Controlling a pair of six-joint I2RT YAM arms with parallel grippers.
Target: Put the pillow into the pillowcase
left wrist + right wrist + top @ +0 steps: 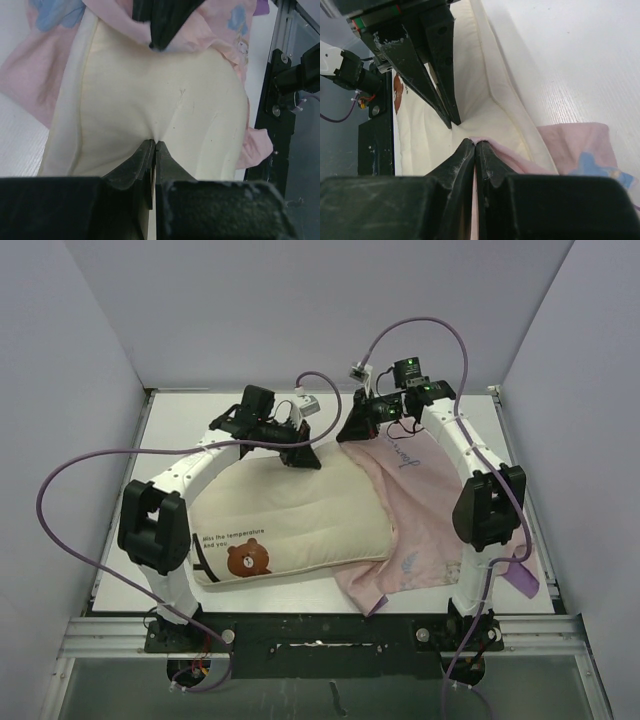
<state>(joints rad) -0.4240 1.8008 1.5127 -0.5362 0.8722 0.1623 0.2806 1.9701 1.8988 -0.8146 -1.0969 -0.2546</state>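
The cream pillow (290,515) is mid-table, its far right part held up and its brown bear face (250,560) at the near left. The pale pink pillowcase (425,505) is spread to its right, and its edge overlaps the pillow's right end. My left gripper (300,456) is at the pillow's far edge. In the left wrist view it (155,143) is shut, pinching a fold of the pillow (200,115). My right gripper (352,432) sits just right of it. In the right wrist view it (475,143) is shut on the pillowcase's (575,145) pink hem, close to the left gripper's fingers (435,75) above the pillow (420,135).
The white table (560,540) is boxed in by grey walls on three sides. A metal rail (320,625) runs along the near edge between the arm bases. Purple cables (60,490) loop beside both arms. A purple corner of fabric (522,577) shows at the near right.
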